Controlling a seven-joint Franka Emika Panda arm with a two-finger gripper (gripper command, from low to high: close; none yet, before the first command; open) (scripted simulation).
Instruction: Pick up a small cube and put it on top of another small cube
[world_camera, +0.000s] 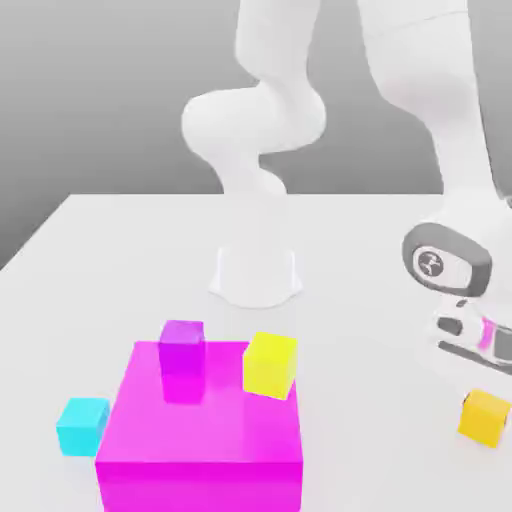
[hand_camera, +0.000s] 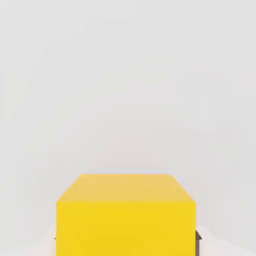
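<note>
With the orange-yellow cube (world_camera: 484, 417) pinched by the gripper (hand_camera: 126, 242) at the exterior view's right, a slip could be caused by an uneven grip when it is raised from the counter (world_camera: 360, 440).

Orange-yellow cube (world_camera: 485, 418), plain magenta block (world_camera: 200, 425).

1. So the block (world_camera: 205, 425) sat in front of the arm's base (world_camera: 255, 275), going by the exterior view.
2. Two cubes were on it: the left-hand cube (world_camera: 182, 348) by the back edge, the right-hand cube (world_camera: 270, 365) by the right edge.
3. The outer-left cube (world_camera: 83, 427) was just beside the block, on the exterior view's left.
4. The far-right cube (world_camera: 484, 418) was well apart from it, between the gripper's (world_camera: 485, 402) fingers.
</note>
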